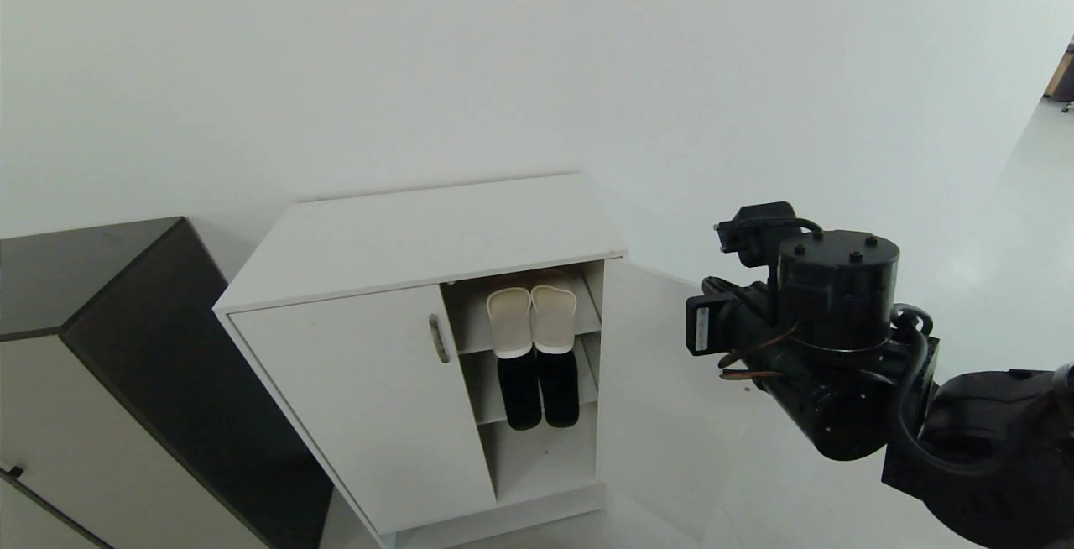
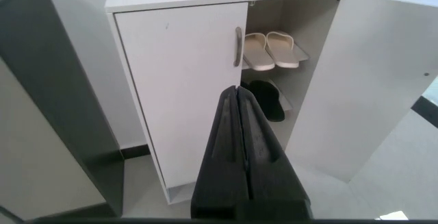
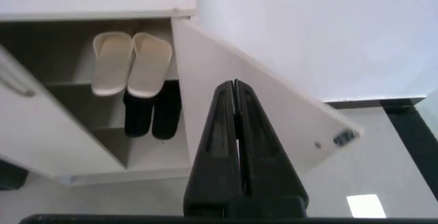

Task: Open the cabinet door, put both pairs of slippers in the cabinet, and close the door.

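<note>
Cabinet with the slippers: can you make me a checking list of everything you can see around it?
Surface: pale floor; the white cabinet stands on it.
Job's things: white slippers on the upper shelf, black slippers on the shelf below; right door swung open, left door shut.
Clutter: nothing seen.
Grippers: left gripper and right gripper both shut, holding nothing, in front of the cabinet.
Cables: thin wires on the right arm.
Surroundings: dark cabinet beside the white one; plain white wall behind.
</note>
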Controlling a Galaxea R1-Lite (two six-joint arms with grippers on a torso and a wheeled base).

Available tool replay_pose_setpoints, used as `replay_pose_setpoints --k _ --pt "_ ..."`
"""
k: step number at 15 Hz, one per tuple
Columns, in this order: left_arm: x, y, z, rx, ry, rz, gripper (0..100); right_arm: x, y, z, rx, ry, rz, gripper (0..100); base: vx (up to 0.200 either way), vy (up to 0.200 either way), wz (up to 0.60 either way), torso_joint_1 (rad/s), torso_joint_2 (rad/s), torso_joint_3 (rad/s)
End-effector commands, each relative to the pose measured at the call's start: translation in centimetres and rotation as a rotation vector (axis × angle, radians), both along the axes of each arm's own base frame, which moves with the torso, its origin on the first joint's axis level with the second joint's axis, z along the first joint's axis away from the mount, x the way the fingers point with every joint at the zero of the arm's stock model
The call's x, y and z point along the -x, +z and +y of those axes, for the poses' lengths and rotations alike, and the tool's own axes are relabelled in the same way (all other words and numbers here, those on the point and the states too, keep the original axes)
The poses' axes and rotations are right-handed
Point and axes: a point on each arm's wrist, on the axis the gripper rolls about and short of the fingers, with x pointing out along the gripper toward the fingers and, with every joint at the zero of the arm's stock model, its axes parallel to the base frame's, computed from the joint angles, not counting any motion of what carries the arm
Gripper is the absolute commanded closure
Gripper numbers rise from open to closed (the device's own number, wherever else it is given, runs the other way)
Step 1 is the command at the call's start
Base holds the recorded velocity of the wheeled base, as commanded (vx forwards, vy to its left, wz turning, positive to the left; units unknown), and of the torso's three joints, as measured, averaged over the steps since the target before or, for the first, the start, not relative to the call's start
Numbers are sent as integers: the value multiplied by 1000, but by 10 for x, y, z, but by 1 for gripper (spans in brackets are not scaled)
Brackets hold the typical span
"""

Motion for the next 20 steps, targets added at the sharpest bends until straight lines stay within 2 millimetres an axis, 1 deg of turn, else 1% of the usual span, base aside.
replay_pose_setpoints --k 1,2,4,5,6,8,11,12,13,18,20 --pt "0 0 0 1 0 -1 100 -10 -3 -5 11 -30 11 100 0 0 0 0 0 0" --pt "0 0 0 1 0 -1 100 -19 -3 -11 17 -51 23 100 0 0 0 0 0 0" --pt "0 0 0 1 0 -2 100 -44 -4 -25 17 -95 45 100 0 0 0 0 0 0" --pt "0 0 0 1 0 -1 100 -50 -5 -28 14 -111 45 100 0 0 0 0 0 0" --pt "0 0 0 1 0 -1 100 -71 -10 -39 2 -147 53 100 0 0 0 0 0 0" --pt "0 0 0 1 0 -1 100 -87 -20 -48 -9 -145 82 100 0 0 0 0 0 0" --pt "0 0 0 1 0 -2 100 -107 -37 -56 -9 -150 121 100 0 0 0 0 0 0" --pt "0 0 0 1 0 -2 100 -111 -40 -58 -9 -160 125 100 0 0 0 0 0 0" --pt "0 0 0 1 0 -2 100 -120 -46 -62 -7 -171 135 100 0 0 0 0 0 0" --pt "0 0 0 1 0 -2 100 -133 -55 -72 -34 -177 153 100 0 0 0 0 0 0" --pt "0 0 0 1 0 -2 100 -134 -58 -72 -32 -179 158 100 0 0 0 0 0 0"
